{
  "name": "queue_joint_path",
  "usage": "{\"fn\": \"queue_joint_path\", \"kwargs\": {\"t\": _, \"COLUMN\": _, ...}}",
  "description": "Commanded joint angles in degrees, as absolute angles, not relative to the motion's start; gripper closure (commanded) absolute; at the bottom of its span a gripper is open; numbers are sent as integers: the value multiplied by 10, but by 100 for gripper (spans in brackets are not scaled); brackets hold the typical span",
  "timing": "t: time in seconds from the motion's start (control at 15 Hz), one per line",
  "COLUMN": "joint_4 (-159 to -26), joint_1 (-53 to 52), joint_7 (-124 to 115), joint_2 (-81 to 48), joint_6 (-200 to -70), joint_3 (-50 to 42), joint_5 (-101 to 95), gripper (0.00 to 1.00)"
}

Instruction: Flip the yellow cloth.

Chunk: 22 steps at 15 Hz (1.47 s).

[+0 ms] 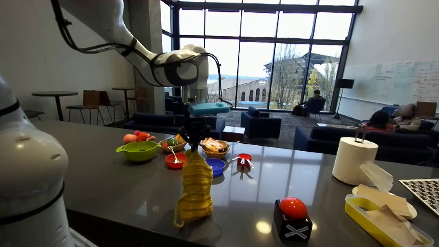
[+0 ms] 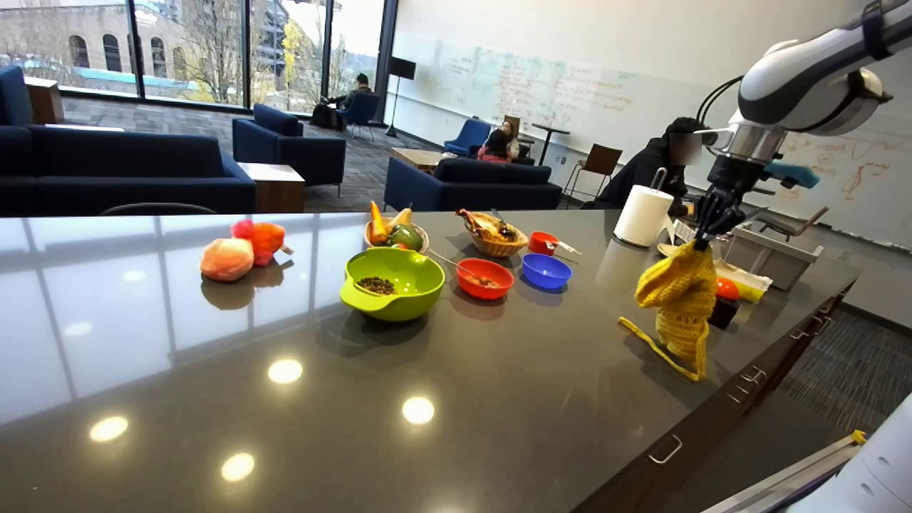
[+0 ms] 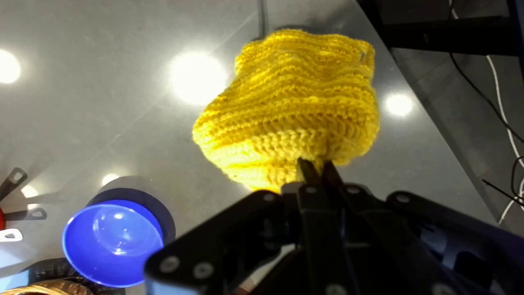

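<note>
In an exterior view, the tool (image 1: 194,148) is clamped on the top of the yellow knit cloth (image 1: 198,187), which hangs at the near side of the grey worktop (image 1: 120,185); I cannot tell whether its lower end touches down. A red-domed push button (image 1: 293,212) stands to the cloth's right, with a paper towel roll (image 1: 351,161) farther right. Beyond the cloth is a blue bowl (image 1: 217,166), then a red bowl (image 1: 173,165) and a lime-green bowl (image 1: 140,152) to the left.
</note>
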<state>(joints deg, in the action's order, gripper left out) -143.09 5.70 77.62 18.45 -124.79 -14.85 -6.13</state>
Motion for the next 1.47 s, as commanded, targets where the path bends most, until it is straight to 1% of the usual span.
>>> {"fn": "queue_joint_path", "kwargs": {"t": 0.0, "joint_4": -1430, "joint_1": 51, "joint_7": 802, "joint_2": 151, "joint_6": -1251, "joint_3": -144, "joint_5": -56, "gripper": 99}}
{"fn": "queue_joint_path", "kwargs": {"t": 0.4, "joint_4": -1447, "joint_1": 40, "joint_7": 831, "joint_2": 118, "joint_6": -1251, "joint_3": -125, "joint_5": -35, "gripper": 99}}
{"fn": "queue_joint_path", "kwargs": {"t": 0.93, "joint_4": -1485, "joint_1": 12, "joint_7": 852, "joint_2": 109, "joint_6": -1253, "joint_3": -86, "joint_5": 24, "gripper": 99}}
{"fn": "queue_joint_path", "kwargs": {"t": 1.4, "joint_4": -1523, "joint_1": -14, "joint_7": 834, "joint_2": 99, "joint_6": -1304, "joint_3": -60, "joint_5": 103, "gripper": 99}}
